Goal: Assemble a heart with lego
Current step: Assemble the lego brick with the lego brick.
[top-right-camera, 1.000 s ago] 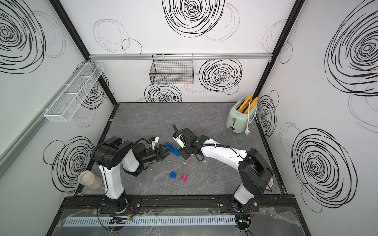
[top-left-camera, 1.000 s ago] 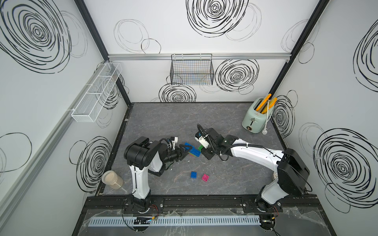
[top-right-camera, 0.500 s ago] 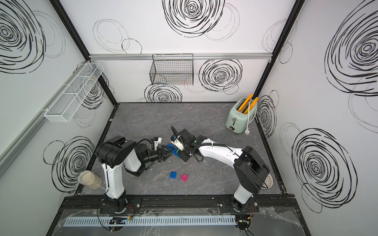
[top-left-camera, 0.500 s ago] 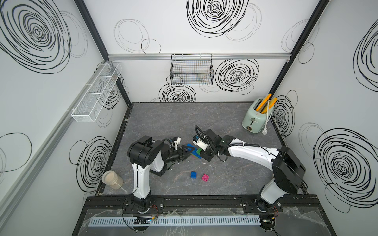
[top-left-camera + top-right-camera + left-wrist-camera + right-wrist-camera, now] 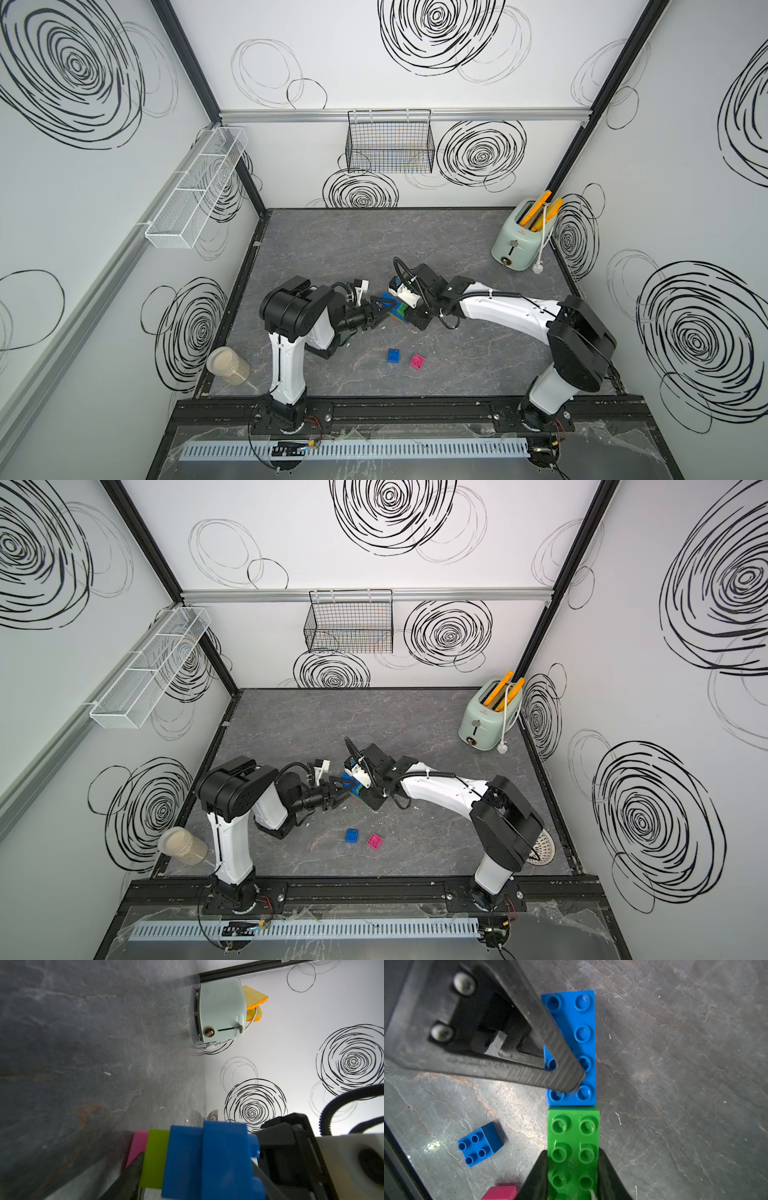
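1. Checking clearance: heart (image 5: 395, 309) sits mid-surface (image 5: 374, 245), well apart from every wall; bare room behind it, with loose blue brick (image 5: 393, 355) and loose pink brick (image 5: 417, 361) nearer the front edge.
2. Right claw (image 5: 573, 1152) is clamped on the heart's green brick (image 5: 573, 1132). Left claw (image 5: 382, 308) is astride the blue oblong brick (image 5: 577, 1043), jaws apart; cannot tell if gripping.
3. Grey marbled surface; toaster (image 5: 519, 237) in the far right corner, jar (image 5: 226, 365) front left.

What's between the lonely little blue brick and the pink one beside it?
Nothing. Only bare grey table lies between the blue brick and the pink brick, as both top views show.
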You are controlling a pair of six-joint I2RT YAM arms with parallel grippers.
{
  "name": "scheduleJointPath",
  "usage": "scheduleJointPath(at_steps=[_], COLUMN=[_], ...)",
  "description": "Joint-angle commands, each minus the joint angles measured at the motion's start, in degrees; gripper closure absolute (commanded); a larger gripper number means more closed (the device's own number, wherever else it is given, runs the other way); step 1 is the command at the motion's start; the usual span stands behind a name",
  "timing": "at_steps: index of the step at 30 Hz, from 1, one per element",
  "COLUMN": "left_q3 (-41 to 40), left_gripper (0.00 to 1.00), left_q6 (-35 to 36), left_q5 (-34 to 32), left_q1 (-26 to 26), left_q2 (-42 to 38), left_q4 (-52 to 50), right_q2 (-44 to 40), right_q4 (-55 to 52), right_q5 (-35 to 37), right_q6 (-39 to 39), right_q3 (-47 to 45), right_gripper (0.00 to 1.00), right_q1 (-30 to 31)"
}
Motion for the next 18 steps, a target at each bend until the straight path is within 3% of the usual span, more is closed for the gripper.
scheduleJointPath(at_steps=[1, 18], left_q3=[0.02, 1.55], left_gripper=[0.39, 0.39], left_q6=[-0.21, 3.11], left_q5=[1.51, 2.38], left_q1=[-1.06, -3.32], left_q2=[1.68, -0.55], left_q4=[-0.63, -5.01], right_q2=[2.57, 13.38], right_q4=[-0.23, -10.61], right_q5=[-0.42, -2.80], right_q6=[-0.95, -4.14], right_q3=[0.68, 9.63], right_gripper=[0.70, 0.71], right_q1=[0.63, -0.44])
